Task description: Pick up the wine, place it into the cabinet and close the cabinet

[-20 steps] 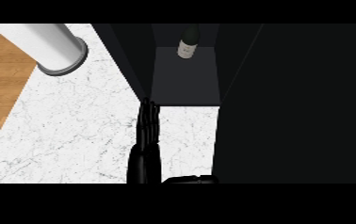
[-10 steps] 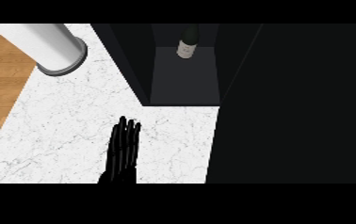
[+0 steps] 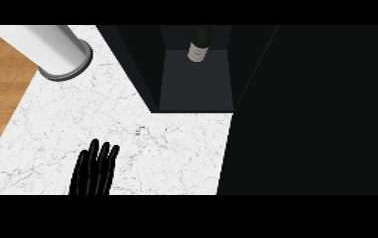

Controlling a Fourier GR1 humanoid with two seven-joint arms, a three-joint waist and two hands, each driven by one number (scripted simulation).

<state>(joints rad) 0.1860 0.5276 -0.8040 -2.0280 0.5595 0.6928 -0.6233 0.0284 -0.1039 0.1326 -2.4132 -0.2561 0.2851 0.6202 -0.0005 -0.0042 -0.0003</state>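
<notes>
We are looking down at the dark glass wine bottle with a pale label [image 3: 197,47], and it is already standing upright inside the open dark cabinet [image 3: 196,89], far ahead of our fingers and a little to the right of them. So we are judging that the picking and the placing are done, and only the closing of the cabinet is remaining. The large dark panel [image 3: 303,112] to the right of our fingers is probably the open door, but we cannot tell this for sure.

Our black left hand [image 3: 94,169] is showing at the lower edge, over the white marble counter [image 3: 170,147]. Its fingers [image 3: 103,154] are straight and close together, pointing forward, holding nothing and touching nothing we can see. Our right hand is not showing. A white cylinder with a grey rim [image 3: 52,49] is standing far ahead and left of the fingers.
</notes>
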